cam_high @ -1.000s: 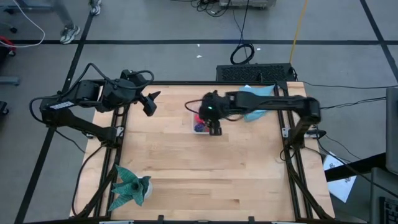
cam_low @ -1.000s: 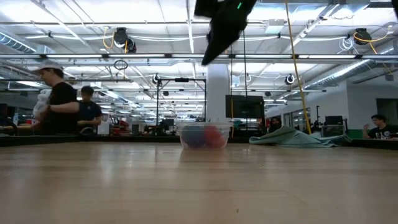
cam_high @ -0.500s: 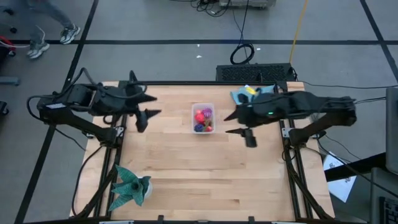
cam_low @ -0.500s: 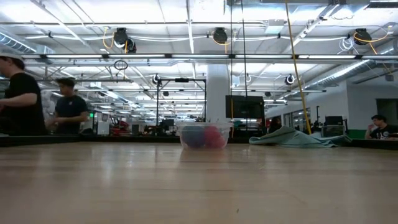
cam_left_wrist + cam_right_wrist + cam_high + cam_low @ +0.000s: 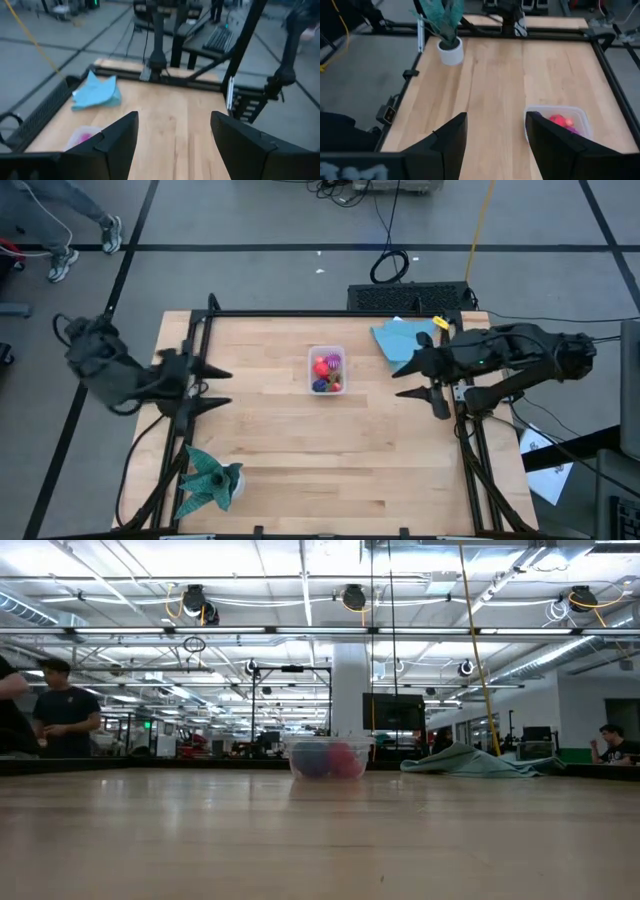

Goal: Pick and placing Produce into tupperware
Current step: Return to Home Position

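The clear tupperware (image 5: 327, 370) stands on the table's far middle, with red, pink and purple produce (image 5: 324, 367) inside it; it also shows in the low view (image 5: 327, 757). My left gripper (image 5: 218, 388) hangs open over the table's left edge, pointing toward the tub, nothing between its fingers (image 5: 172, 137). My right gripper (image 5: 402, 380) is open above the table's right side, also facing the tub (image 5: 565, 119), with empty fingers (image 5: 495, 137).
A light blue cloth (image 5: 405, 340) lies at the far right corner. A teal-green plant in a white pot (image 5: 208, 480) stands at the near left. The black frame rails (image 5: 190, 395) run along both sides. People move in the room behind (image 5: 60, 720).
My right gripper has drawn back from above the tupperware toward the table's right edge and risen out of the low view. My left gripper has swung toward the table's left and near edges. The tub and the fruits have kept their place.
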`<action>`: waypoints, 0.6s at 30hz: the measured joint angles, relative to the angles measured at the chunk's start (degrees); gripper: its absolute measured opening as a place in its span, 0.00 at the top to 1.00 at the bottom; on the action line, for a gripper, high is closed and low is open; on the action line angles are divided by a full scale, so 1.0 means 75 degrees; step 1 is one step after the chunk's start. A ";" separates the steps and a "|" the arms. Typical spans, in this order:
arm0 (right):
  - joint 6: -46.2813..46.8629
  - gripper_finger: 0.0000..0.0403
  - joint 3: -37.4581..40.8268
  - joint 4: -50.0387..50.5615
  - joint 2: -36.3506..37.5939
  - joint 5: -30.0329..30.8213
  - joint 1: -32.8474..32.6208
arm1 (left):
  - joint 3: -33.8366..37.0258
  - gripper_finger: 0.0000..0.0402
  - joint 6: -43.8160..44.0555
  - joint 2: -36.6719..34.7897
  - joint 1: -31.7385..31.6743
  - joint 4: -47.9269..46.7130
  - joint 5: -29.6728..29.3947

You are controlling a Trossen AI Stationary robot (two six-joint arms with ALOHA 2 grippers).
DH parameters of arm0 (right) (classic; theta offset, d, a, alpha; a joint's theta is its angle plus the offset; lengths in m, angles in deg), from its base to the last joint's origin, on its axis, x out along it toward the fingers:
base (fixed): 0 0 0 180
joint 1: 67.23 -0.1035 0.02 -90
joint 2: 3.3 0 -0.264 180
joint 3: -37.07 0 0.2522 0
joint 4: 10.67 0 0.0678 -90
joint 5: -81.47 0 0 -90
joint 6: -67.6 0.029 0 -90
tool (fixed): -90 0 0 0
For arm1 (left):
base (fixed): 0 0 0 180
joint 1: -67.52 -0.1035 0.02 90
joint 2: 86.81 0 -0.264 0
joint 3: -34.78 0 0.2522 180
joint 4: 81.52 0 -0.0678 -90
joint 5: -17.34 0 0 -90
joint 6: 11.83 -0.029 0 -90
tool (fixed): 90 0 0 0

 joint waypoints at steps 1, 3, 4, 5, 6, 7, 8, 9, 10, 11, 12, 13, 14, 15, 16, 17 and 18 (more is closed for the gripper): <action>0.0000 0.52 0.0144 -0.0127 0.0132 0.0000 -0.0027 | 0.0000 0.36 0.0062 -0.0044 0.0341 -0.0004 -0.0393; 0.0000 0.52 0.0457 -0.0330 0.0405 -0.0003 -0.0093 | -0.0002 0.36 0.0146 -0.0142 0.1025 -0.0020 -0.1033; 0.0000 0.52 0.0609 -0.0450 0.0549 -0.0002 -0.0124 | 0.0000 0.36 0.0226 -0.0181 0.1370 -0.0076 -0.1295; 0.0000 0.52 0.0759 -0.0602 0.0685 -0.0003 -0.0151 | 0.0000 0.36 0.0360 -0.0214 0.1689 -0.0224 -0.1648; 0.0003 0.52 0.0925 -0.0733 0.0833 -0.0003 -0.0179 | 0.0000 0.36 0.0542 -0.0253 0.2004 -0.0419 -0.2036; 0.0003 0.52 0.1092 -0.0851 0.0974 -0.0003 -0.0210 | 0.0011 0.36 0.0808 -0.0274 0.2273 -0.0663 -0.2462; 0.0003 0.52 0.1258 -0.1010 0.1111 -0.0003 -0.0238 | 0.0046 0.36 0.1124 -0.0305 0.2515 -0.0982 -0.2800; 0.0003 0.52 0.1424 -0.1195 0.1245 -0.0009 -0.0265 | 0.0122 0.36 0.1496 -0.0332 0.2725 -0.1352 -0.3058; 0.0003 0.52 0.1584 -0.1340 0.1362 -0.0009 -0.0290 | 0.0234 0.36 0.1913 -0.0383 0.2905 -0.1691 -0.3220; 0.0003 0.52 0.1735 -0.1463 0.1478 -0.0013 -0.0310 | 0.0419 0.36 0.2364 -0.0428 0.3056 -0.1931 -0.3418; 0.0001 0.52 0.1888 -0.1595 0.1590 -0.0016 -0.0320 | 0.0670 0.36 0.2811 -0.0502 0.3179 -0.2093 -0.3677; 0.0008 0.52 0.2031 -0.1736 0.1683 -0.0027 -0.0320 | 0.0977 0.36 0.3245 -0.0595 0.3281 -0.2214 -0.3948; 0.0061 0.52 0.2175 -0.1893 0.1761 -0.0027 -0.0320 | 0.1324 0.36 0.3647 -0.0710 0.3364 -0.2214 -0.4171; 0.0190 0.52 0.2331 -0.2096 0.1818 -0.0029 -0.0320 | 0.1691 0.36 0.4032 -0.0832 0.3433 -0.2186 -0.4334; 0.0374 0.52 0.2486 -0.2331 0.1853 -0.0029 -0.0317 | 0.2084 0.36 0.4381 -0.0967 0.3470 -0.2154 -0.4420; 0.0491 0.52 0.2639 -0.2522 0.1858 -0.0029 -0.0311 | 0.2475 0.36 0.4669 -0.1089 0.3470 -0.2062 -0.4433; 0.0519 0.52 0.2798 -0.2655 0.1849 -0.0033 -0.0311 | 0.2893 0.36 0.4888 -0.1200 0.3432 -0.1888 -0.4437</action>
